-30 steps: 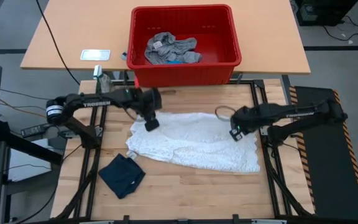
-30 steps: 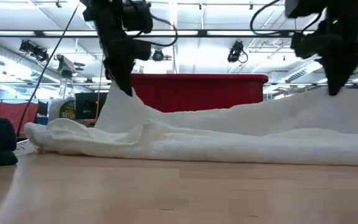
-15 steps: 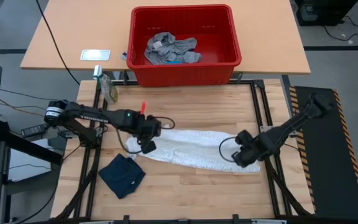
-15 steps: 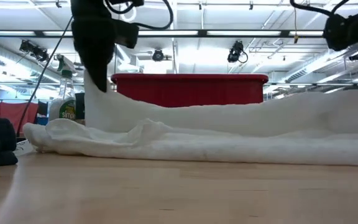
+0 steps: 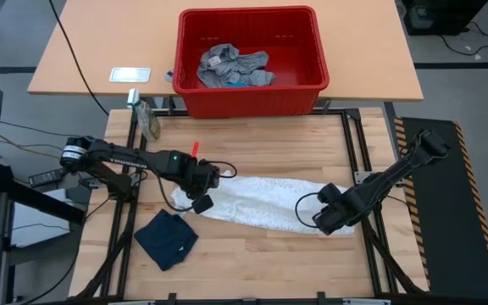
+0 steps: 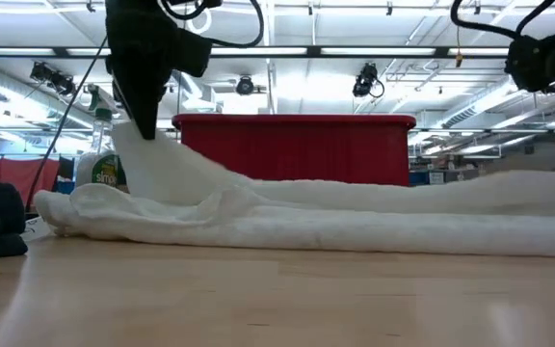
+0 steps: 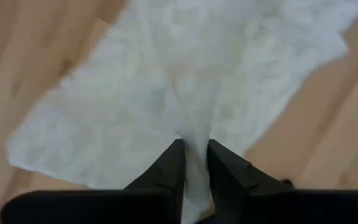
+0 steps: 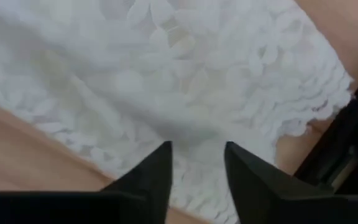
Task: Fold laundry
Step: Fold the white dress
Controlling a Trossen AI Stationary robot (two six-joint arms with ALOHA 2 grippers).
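The white garment (image 5: 261, 206) lies folded lengthwise in front of the basket (image 5: 252, 95). Its left end is pinched by the left gripper (image 7: 193, 167); the right gripper (image 8: 196, 163) stands spread over its right end. Both edges should be released level.

You see a white cloth garment (image 5: 261, 205) with a lacy, petal-textured weave lying on a pale, smooth wooden surface (image 5: 252, 263). The red basket (image 5: 252, 93) looks like glossy plastic.
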